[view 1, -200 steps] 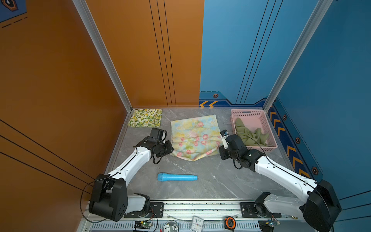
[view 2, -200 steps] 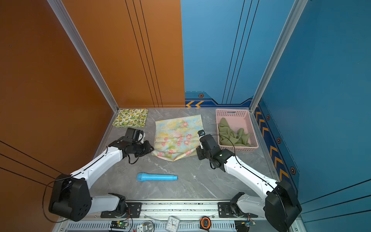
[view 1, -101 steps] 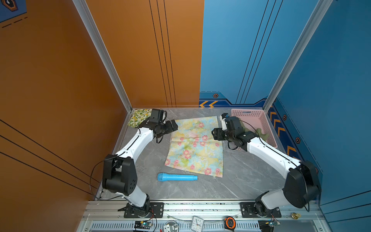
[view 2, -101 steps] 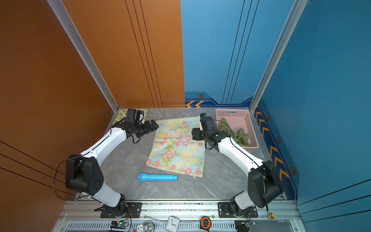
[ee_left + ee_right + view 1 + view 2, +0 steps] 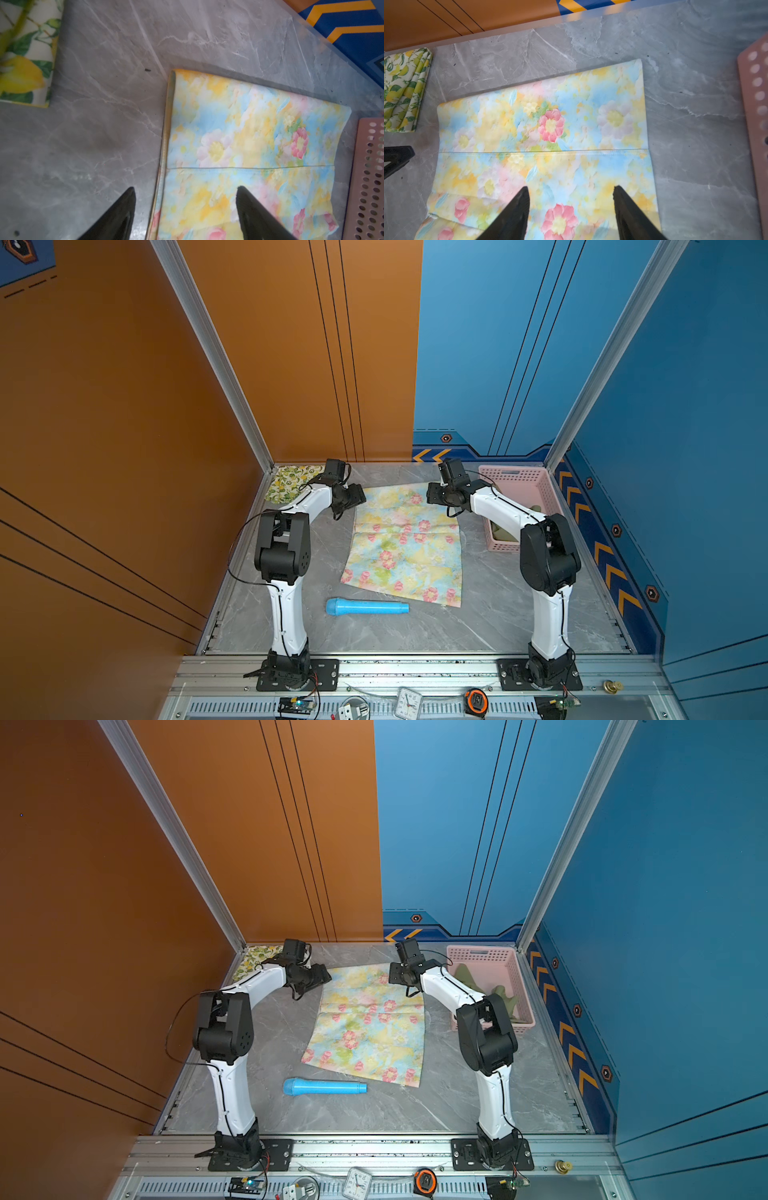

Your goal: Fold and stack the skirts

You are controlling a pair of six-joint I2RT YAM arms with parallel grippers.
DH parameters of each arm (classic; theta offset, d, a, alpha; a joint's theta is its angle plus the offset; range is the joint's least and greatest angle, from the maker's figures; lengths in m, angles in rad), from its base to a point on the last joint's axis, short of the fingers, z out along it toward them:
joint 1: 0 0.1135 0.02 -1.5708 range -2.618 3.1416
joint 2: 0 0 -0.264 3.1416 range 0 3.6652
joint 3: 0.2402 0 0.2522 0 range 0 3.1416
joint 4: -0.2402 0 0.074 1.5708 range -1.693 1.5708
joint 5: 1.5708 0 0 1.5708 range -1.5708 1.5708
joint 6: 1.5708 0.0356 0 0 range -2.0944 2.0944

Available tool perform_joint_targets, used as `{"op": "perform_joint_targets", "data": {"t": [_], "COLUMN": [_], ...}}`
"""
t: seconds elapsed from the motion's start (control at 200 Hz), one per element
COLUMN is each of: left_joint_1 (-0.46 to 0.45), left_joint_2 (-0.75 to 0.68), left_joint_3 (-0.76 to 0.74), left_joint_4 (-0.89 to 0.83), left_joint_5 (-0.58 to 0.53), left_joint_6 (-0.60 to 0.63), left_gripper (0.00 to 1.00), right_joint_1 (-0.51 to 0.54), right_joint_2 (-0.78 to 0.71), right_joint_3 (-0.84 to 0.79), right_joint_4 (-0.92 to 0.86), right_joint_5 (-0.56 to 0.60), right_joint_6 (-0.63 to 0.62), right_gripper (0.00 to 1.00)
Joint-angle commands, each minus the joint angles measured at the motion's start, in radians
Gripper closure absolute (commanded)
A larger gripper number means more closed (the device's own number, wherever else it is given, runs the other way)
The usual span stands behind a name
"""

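Observation:
The pastel blue-yellow skirt with pink flowers [image 5: 405,543] [image 5: 370,1027] lies spread flat mid-table. My left gripper [image 5: 353,497] [image 5: 185,187] hangs open over its far left corner, one finger above the cloth and one above the table. Over the far right corner my right gripper [image 5: 434,493] [image 5: 570,186] is open too, with nothing between its fingers. The lemon-print skirt [image 5: 291,485] [image 5: 404,89] sits folded in the far left corner. The olive green skirt [image 5: 469,977] lies crumpled in the basket, partly hidden by my right arm.
The pink lattice basket [image 5: 519,481] stands at the far right against the wall. A blue cylinder [image 5: 365,608] lies near the skirt's front edge. Walls close in on three sides. A clock [image 5: 409,701] and a tape measure [image 5: 477,701] sit on the front rail.
The floral skirt, folded over a second ago, now lies spread flat. Both arms have swung from its near side to its far corners, and both grippers have opened.

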Motion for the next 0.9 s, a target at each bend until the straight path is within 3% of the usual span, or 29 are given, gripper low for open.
{"op": "perform_joint_targets", "data": {"t": [0.0, 0.265, 0.396, 0.711, 0.891], "left_joint_1": [0.021, 0.036, 0.037, 0.032, 0.031], "left_joint_2": [0.062, 0.19, 0.24, 0.313, 0.335], "left_joint_3": [0.055, 0.156, 0.221, 0.32, 0.361], "left_joint_4": [0.066, 0.131, 0.127, 0.097, 0.085], "left_joint_5": [0.033, 0.058, 0.067, 0.081, 0.09], "left_joint_6": [-0.008, -0.026, -0.039, -0.046, -0.048], "left_gripper": [0.26, 0.29, 0.36, 0.63, 0.92], "right_joint_1": [-0.031, -0.054, -0.068, -0.106, -0.126], "right_joint_2": [0.058, 0.136, 0.169, 0.262, 0.329], "right_joint_3": [0.068, 0.11, 0.156, 0.246, 0.323], "right_joint_4": [-0.026, 0.008, 0.022, 0.028, 0.028], "right_joint_5": [0.016, -0.002, -0.017, -0.042, -0.061], "right_joint_6": [0.019, 0.036, 0.062, 0.135, 0.185], "right_gripper": [0.37, 0.39, 0.41, 0.45, 0.45]}}
